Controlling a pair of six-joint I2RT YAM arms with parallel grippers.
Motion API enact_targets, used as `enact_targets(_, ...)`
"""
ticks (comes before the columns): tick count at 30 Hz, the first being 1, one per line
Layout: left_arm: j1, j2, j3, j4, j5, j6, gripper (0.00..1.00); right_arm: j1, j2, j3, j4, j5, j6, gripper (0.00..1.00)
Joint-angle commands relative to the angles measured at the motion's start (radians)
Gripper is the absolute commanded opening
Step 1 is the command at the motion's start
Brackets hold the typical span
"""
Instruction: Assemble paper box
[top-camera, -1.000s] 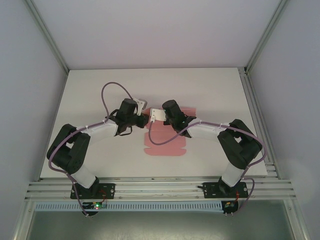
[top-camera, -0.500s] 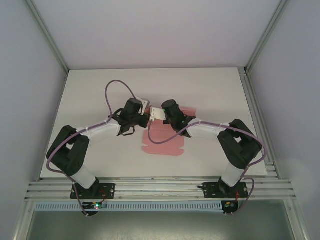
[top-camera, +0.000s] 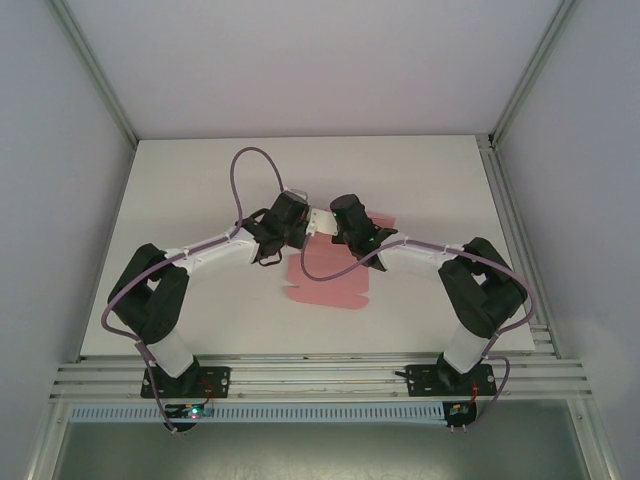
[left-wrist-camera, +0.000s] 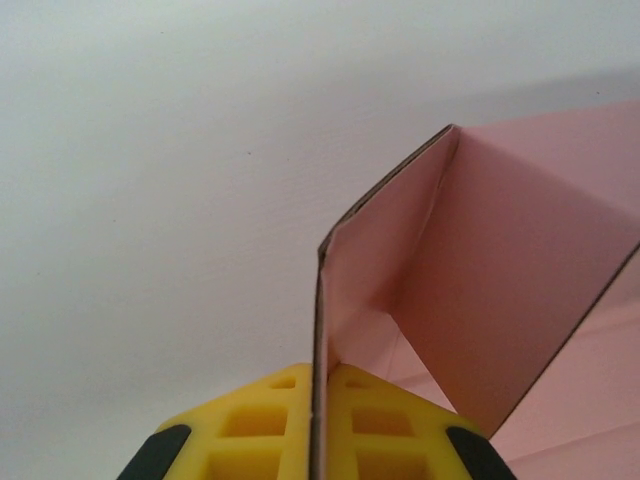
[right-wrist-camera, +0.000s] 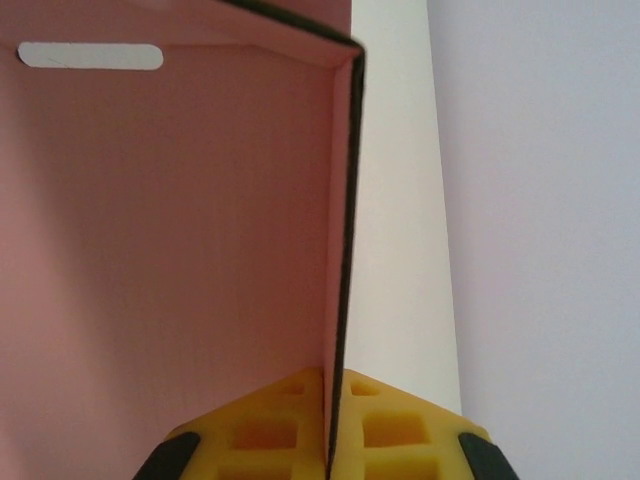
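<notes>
The paper box (top-camera: 330, 282) is a pale-pink die-cut card sheet lying mid-table, its near part flat and its far part hidden under both wrists. My left gripper (top-camera: 300, 232) is shut on a thin upright flap of the paper box (left-wrist-camera: 375, 260), seen edge-on between the yellow fingers (left-wrist-camera: 250, 425). That flap folds up from the sheet's left side. My right gripper (top-camera: 345, 238) is shut on another upright wall of the paper box (right-wrist-camera: 180, 230), whose dark edge runs up from between its yellow pads (right-wrist-camera: 400, 430). A white slot (right-wrist-camera: 90, 56) shows in the card.
The white table (top-camera: 180, 190) stretches out to the left and far side. Metal frame rails (top-camera: 300, 375) run along the near edge, and grey walls enclose the cell. Purple cables (top-camera: 245, 165) loop above both arms.
Both wrists have moved right and closer together. The left arm has reached further toward the centre, and the card sheet has shifted and turned slightly with them.
</notes>
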Motion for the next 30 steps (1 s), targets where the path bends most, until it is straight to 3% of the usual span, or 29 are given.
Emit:
enact_targets(1, -0.034, 0.008, -0.015, -0.004, -0.097, -0.078, 0.08, 0.033, 0.000, 0.016, -0.043, 0.056, 0.064, 0.00)
enact_targets(5, -0.026, -0.071, -0.078, 0.039, -0.043, -0.071, 0.20, 0.027, 0.006, 0.000, -0.008, 0.057, 0.036, 0.00)
enact_targets(7, -0.015, -0.130, -0.116, 0.051, -0.012, -0.064, 0.33, 0.022, 0.004, -0.002, 0.005, 0.059, 0.016, 0.00)
enact_targets(12, 0.021, -0.296, -0.205, 0.061, 0.014, -0.044, 0.47, 0.018, -0.005, 0.013, 0.011, 0.049, -0.007, 0.00)
enact_targets(13, 0.031, -0.330, -0.220, 0.058, -0.008, -0.049, 0.54, 0.018, -0.010, 0.015, 0.008, 0.039, -0.007, 0.00)
enact_targets(14, 0.041, -0.360, -0.236, 0.054, -0.037, -0.061, 0.68, 0.018, -0.012, 0.016, 0.004, 0.029, -0.007, 0.00)
enact_targets(19, 0.198, -0.451, -0.316, 0.070, -0.033, -0.141, 0.93, 0.018, -0.006, 0.023, 0.001, 0.018, -0.017, 0.00)
enact_targets(22, 0.322, -0.378, -0.311, 0.088, 0.065, -0.170, 0.95, 0.019, -0.004, 0.026, 0.009, 0.014, -0.019, 0.00)
enact_targets(25, 0.337, -0.247, -0.227, 0.084, 0.177, -0.127, 0.86, 0.021, -0.003, 0.026, 0.012, 0.012, -0.017, 0.00)
enact_targets(27, 0.334, -0.178, -0.194, 0.130, 0.355, -0.061, 0.74, 0.021, -0.001, 0.028, 0.010, 0.013, -0.017, 0.00)
enact_targets(28, 0.335, -0.150, -0.194, 0.171, 0.502, 0.009, 0.70, 0.021, 0.001, 0.029, 0.011, 0.014, -0.017, 0.00)
enact_targets(30, 0.326, -0.109, -0.210, 0.267, 0.721, 0.070, 0.71, 0.021, 0.005, 0.033, 0.005, 0.015, -0.017, 0.00)
